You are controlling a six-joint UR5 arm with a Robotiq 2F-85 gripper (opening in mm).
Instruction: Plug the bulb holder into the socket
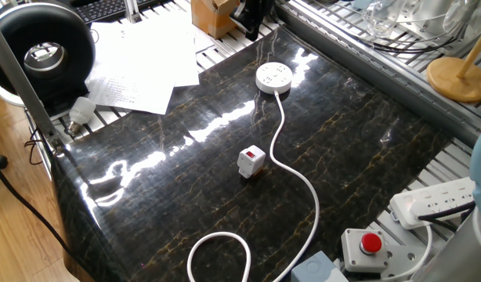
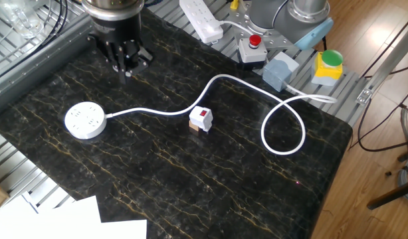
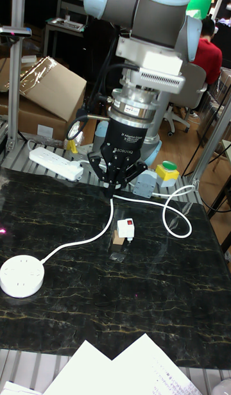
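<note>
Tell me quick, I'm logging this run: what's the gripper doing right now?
Gripper: shut, fingertips together, holding nothing; the bulb holder sits untouched on the table.

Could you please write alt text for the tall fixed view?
A robot arm's claw hangs over a dark marbled table, above and behind a small white bulb holder. A round white socket lies at the left, its cord curving across the table.

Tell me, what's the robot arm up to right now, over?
Gripper empty, fingers closed together, hovering above table near its edge. Bulb holder untouched mid-table, beside the cord. Socket unplugged, top unobstructed.
</note>
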